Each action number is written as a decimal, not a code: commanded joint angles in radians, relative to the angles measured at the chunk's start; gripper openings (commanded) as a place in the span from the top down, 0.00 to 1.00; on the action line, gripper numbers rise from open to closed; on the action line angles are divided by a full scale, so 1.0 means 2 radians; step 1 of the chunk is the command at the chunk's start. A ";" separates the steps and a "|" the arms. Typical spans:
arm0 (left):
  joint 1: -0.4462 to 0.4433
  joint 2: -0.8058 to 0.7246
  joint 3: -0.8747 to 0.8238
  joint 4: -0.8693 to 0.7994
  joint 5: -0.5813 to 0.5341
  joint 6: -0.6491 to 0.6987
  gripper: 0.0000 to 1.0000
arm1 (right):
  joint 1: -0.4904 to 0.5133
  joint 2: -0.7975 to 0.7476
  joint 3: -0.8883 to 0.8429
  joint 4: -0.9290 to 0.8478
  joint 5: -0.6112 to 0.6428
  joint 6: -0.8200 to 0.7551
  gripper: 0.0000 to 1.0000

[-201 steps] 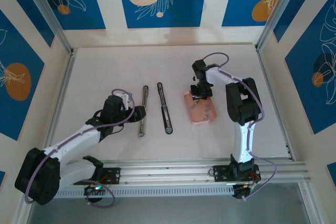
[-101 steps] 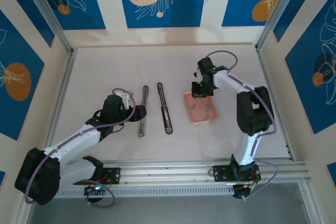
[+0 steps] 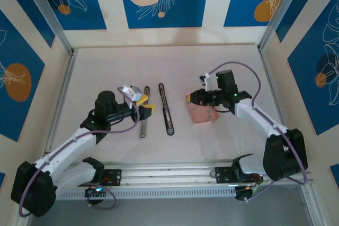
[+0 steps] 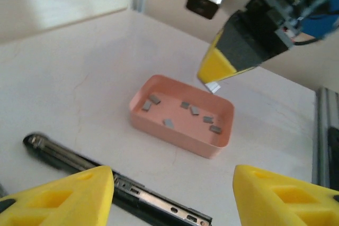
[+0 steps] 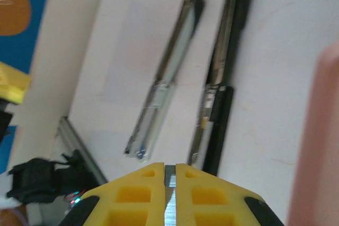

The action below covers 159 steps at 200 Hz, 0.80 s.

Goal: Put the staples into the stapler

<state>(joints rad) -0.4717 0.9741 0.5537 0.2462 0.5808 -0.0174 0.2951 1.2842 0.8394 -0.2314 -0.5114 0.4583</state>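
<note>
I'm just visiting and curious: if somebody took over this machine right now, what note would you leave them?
Left pincer: open, empty, near the stapler, which lies in two long parts on the table.
Right pincer: shut on a staple strip, over the rim of the pink tray.
More staples lie in the tray.
Done: strip picked up.
To do: carry it over and load it.

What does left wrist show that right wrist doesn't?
Left wrist, not right wrist: the loose staples lying inside the pink tray, and the left gripper open wide. Right wrist, not left wrist: the silver rail lying beside, and apart from, the black stapler body. Both: the right gripper shut on a staple strip, the black stapler body, and at least an edge of the pink tray.
</note>
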 commanded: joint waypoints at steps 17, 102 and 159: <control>-0.015 -0.006 0.012 -0.006 0.090 0.164 0.40 | 0.031 -0.033 -0.056 0.124 -0.094 0.084 0.89; -0.101 0.054 0.058 -0.088 0.035 0.305 0.39 | 0.137 -0.003 -0.070 0.213 -0.084 0.134 0.89; -0.116 0.076 0.057 -0.062 0.000 0.308 0.44 | 0.149 0.014 -0.072 0.248 -0.094 0.152 0.89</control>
<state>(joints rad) -0.6899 1.1084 0.6460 0.0895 0.6147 0.5621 0.5812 1.2972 0.7048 0.2108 -0.6624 0.7341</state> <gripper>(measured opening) 0.564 0.117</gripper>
